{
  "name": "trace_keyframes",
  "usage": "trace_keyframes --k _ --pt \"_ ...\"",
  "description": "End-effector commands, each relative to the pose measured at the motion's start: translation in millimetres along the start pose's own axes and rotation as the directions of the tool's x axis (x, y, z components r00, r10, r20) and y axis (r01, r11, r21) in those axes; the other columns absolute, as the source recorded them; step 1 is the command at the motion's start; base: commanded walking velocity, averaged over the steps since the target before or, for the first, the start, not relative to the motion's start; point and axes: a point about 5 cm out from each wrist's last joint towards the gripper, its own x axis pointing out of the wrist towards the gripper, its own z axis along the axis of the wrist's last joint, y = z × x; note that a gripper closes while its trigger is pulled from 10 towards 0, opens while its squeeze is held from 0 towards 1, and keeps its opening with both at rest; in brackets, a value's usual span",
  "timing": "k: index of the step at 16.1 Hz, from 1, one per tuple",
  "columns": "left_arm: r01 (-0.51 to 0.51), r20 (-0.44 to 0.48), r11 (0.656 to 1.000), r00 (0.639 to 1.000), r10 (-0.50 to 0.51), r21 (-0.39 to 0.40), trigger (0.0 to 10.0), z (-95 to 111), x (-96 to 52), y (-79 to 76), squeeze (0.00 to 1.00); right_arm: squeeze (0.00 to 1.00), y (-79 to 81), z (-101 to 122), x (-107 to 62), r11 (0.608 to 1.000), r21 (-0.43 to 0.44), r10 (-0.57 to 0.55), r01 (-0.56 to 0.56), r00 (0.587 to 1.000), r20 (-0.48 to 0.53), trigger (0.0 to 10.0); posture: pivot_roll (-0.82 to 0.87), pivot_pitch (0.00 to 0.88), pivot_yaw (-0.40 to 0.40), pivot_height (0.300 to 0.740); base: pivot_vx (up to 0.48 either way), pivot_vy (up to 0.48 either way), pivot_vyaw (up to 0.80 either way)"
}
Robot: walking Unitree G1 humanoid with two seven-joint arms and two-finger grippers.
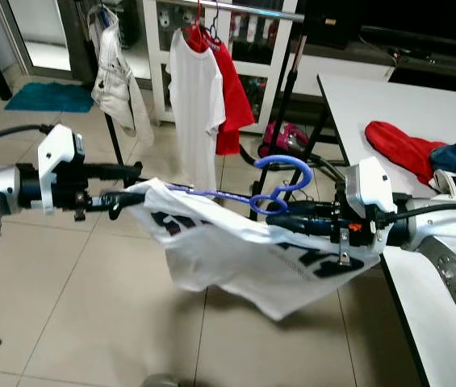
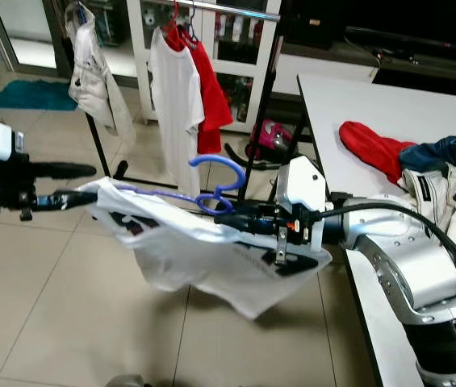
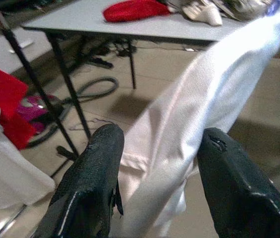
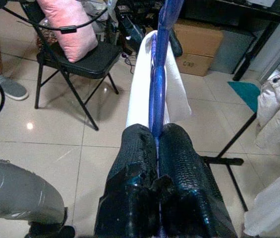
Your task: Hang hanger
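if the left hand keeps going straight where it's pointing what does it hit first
Probably the white T-shirt on the blue hanger: the cloth lies between the left hand's open fingers. Beyond it is the right hand.

Beige tiled floor (image 1: 66,306) spreads below. At twelve o'clock a black clothes rack (image 1: 280,89) stands before a white glass-fronted cabinet (image 1: 252,48). A white table (image 1: 373,101) sits at two o'clock, a teal mat (image 1: 50,97) at ten o'clock.

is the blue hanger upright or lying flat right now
Roughly upright: the blue hanger stretches sideways between the grippers inside the white t-shirt, hook curling up, the right gripper with jaws shut on it.
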Motion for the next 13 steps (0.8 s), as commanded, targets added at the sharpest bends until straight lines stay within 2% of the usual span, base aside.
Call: trace_keyframes --k 1,2,5,8,9,10,11,13 --pt "0.043 -0.04 0.999 0.998 -0.041 0.03 9.1 3 -3.5 -0.2 0.0 0.0 -1.1 9 -1.7 0.999 -0.039 0.028 -0.027 0.999 0.021 10.0 0.1 0.0 -0.056 0.74 0.0 0.0 0.0" --pt "0.072 -0.063 0.997 0.996 -0.07 0.032 10.0 2 -6.2 -2.4 0.0 0.0 -1.8 8 -3.1 0.999 -0.04 0.032 -0.032 0.999 0.013 10.0 0.1 0.0 -0.053 0.74 0.0 0.0 0.0" --pt "0.089 -0.057 0.995 0.995 -0.086 0.041 10.0 5 -12.8 -4.4 0.0 0.0 -5.1 7 -7.1 0.999 -0.04 0.032 -0.032 0.999 0.004 10.0 0.1 0.0 -0.057 0.74 0.0 0.0 0.0" --pt "0.137 -0.1 0.99 0.986 -0.134 0.019 10.0 2 -17.3 -9.9 0.0 0.0 -5.5 8 -7.9 0.999 -0.039 0.037 -0.037 0.999 0.004 10.0 0.1 0.0 -0.059 0.74 0.0 0.0 0.0" --pt "0.147 -0.111 0.989 0.983 -0.145 0.014 2.8 0 -19.4 -12.1 0.0 0.0 -5.7 8 -7.9 0.998 -0.04 0.041 -0.04 0.999 0.005 10.0 0.11 0.0 -0.062 0.74 0.0 0.0 0.0" --pt "0.147 -0.112 0.989 0.983 -0.145 0.015 2.8 0 -19.9 -12.5 0.0 0.0 -5.7 8 -7.9 0.998 -0.04 0.042 -0.041 0.999 0.005 10.0 0.11 0.0 -0.062 0.74 0.0 0.0 0.0" --pt "0.143 -0.113 0.99 0.984 -0.14 0.018 0.0 -1 -21.1 -12.8 0.0 0.0 -5.9 8 -8.0 0.998 -0.041 0.045 -0.044 0.999 0.005 10.0 0.1 0.0 -0.062 0.74 0.0 0.0 0.0" --pt "0.145 -0.139 0.989 0.98 -0.141 0.02 0.0 -3 -23.3 -13.8 0.0 0.0 -5.7 8 -8.4 0.998 -0.041 0.049 -0.049 0.999 0.002 10.0 0.1 0.0 -0.06 0.74 0.0 0.0 0.0"
